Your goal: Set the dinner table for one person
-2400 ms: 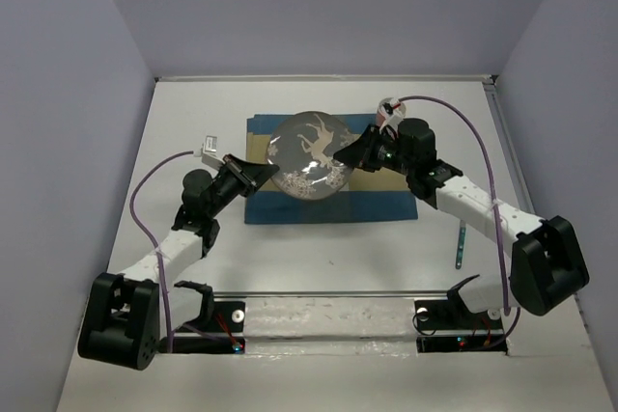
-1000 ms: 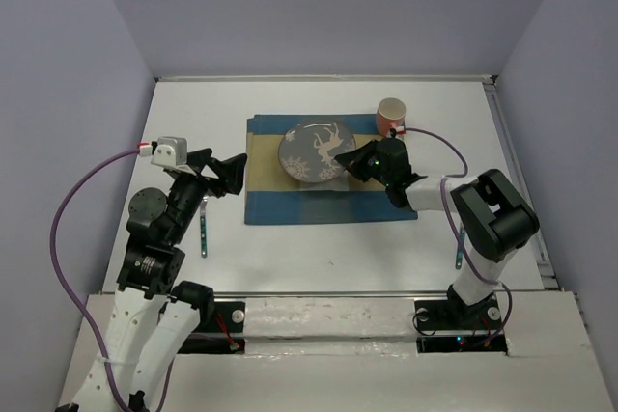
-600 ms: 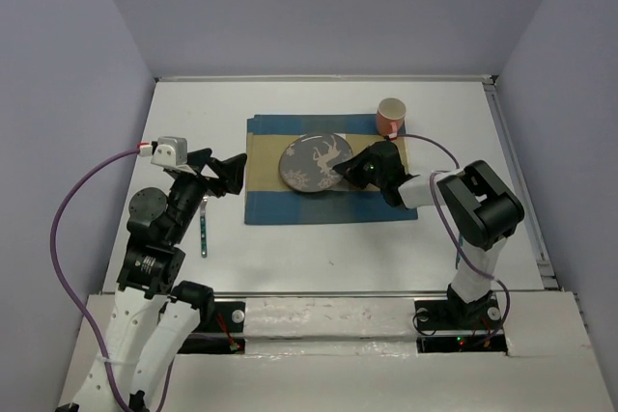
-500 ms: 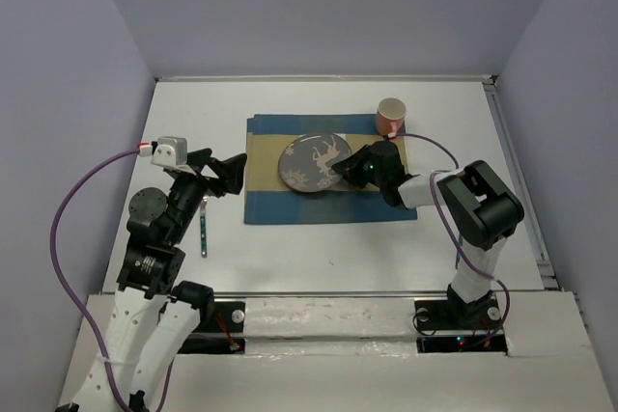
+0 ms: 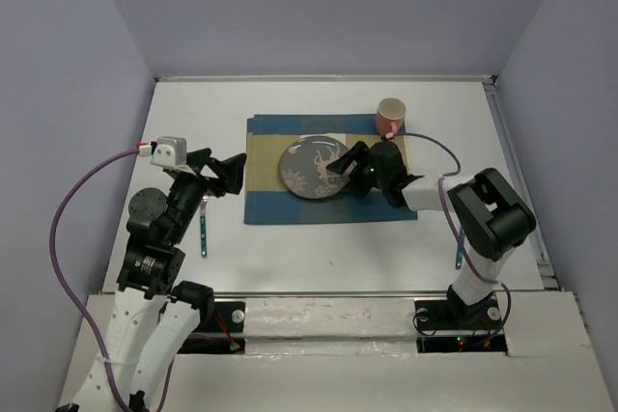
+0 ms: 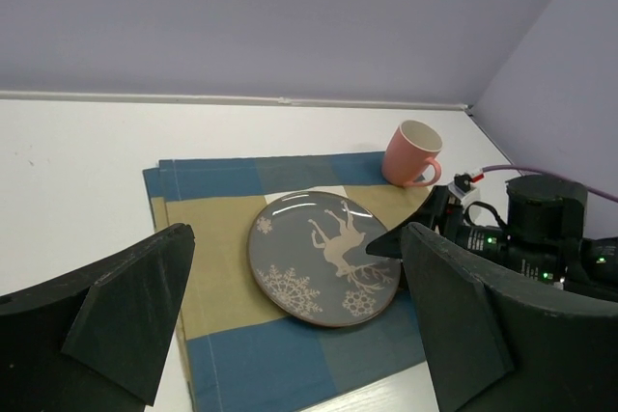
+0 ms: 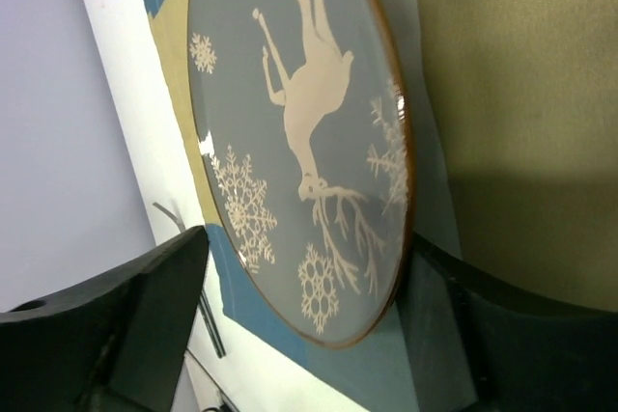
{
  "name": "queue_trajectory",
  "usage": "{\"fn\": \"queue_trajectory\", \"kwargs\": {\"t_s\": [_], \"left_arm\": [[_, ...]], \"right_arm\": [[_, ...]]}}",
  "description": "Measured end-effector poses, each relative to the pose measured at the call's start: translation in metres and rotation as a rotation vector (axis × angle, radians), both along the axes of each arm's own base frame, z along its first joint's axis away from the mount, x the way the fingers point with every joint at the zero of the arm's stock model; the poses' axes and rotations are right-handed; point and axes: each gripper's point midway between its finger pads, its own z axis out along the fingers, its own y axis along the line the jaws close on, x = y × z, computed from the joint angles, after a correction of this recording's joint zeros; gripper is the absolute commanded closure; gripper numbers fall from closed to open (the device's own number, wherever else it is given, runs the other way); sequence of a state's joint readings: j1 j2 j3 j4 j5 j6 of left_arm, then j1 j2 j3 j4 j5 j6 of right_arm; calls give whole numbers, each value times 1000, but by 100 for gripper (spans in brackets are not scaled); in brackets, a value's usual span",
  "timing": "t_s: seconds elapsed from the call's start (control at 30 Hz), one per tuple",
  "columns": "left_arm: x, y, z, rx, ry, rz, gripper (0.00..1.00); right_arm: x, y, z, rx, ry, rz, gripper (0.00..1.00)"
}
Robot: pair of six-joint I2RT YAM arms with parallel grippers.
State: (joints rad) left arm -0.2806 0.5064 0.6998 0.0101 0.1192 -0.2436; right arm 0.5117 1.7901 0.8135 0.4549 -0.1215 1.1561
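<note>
**Now plate is down on mat, right jaws let go**

Since a couple s ago the plate (image 5: 314, 169) went from held up between both grippers to lying on the checked mat (image 5: 290, 207). It now sits about mat centre. My right gripper (image 5: 344, 159) is at the plate's right rim, fingers spread, not clamping. My left gripper (image 5: 239, 173) hangs open off mat's left edge.

Plate step looks done imo; cutlery likely next.

Edges/room:
- mug (image 5: 390, 117) at mat's far-right corner, close to my right wrist, so mind it on retreat
- utensil (image 5: 205, 229) lies left of mat
- another utensil (image 5: 460, 243) lies well right of mat
- both on the dinner table (image 5: 328, 248), bare white on mat's near side
</note>
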Motion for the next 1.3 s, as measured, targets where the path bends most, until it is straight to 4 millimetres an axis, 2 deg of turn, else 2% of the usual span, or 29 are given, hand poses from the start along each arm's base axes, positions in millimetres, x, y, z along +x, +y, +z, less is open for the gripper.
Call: {"fn": "queue_trajectory", "kwargs": {"t_s": [0.2,0.33,0.37,0.5,0.63,0.67,0.73,0.77,0.8,0.87,0.97,1.13,1.23,1.3], "left_arm": [[-1,1,1,-2,-5,1,1],[-6,1,7,-8,-26,-2,1],[-7,1,8,-10,-33,-4,1],[-14,-2,14,-16,-54,-24,1],[-28,-9,23,-28,-92,-74,1],[-33,-11,27,-34,-108,-87,1],[-43,-13,34,-45,-142,-108,1],[-47,-13,37,-49,-154,-117,1],[-52,-14,41,-54,-169,-126,1],[-58,-14,45,-60,-189,-136,1],[-67,-14,51,-70,-215,-146,1],[-72,-11,54,-82,-222,-132,1],[-74,-9,54,-86,-222,-123,1],[-75,-7,54,-89,-224,-116,1]], "right_arm": [[-20,-17,8,-69,-12,12,15],[-40,-34,11,-129,-13,18,21],[-43,-37,12,-141,-16,20,25],[-63,-63,19,-256,-14,9,32],[-79,-104,42,-370,-25,-71,39],[-85,-125,50,-406,-22,-118,42],[-90,-156,53,-443,7,-194,43],[-92,-182,52,-465,41,-264,43],[-95,-199,50,-473,68,-305,43],[-106,-245,41,-513,160,-418,38],[-125,-285,28,-554,276,-514,37],[-157,-306,-6,-584,519,-552,39],[-173,-315,-20,-627,637,-561,39],[-179,-321,-22,-656,687,-574,39]]}}
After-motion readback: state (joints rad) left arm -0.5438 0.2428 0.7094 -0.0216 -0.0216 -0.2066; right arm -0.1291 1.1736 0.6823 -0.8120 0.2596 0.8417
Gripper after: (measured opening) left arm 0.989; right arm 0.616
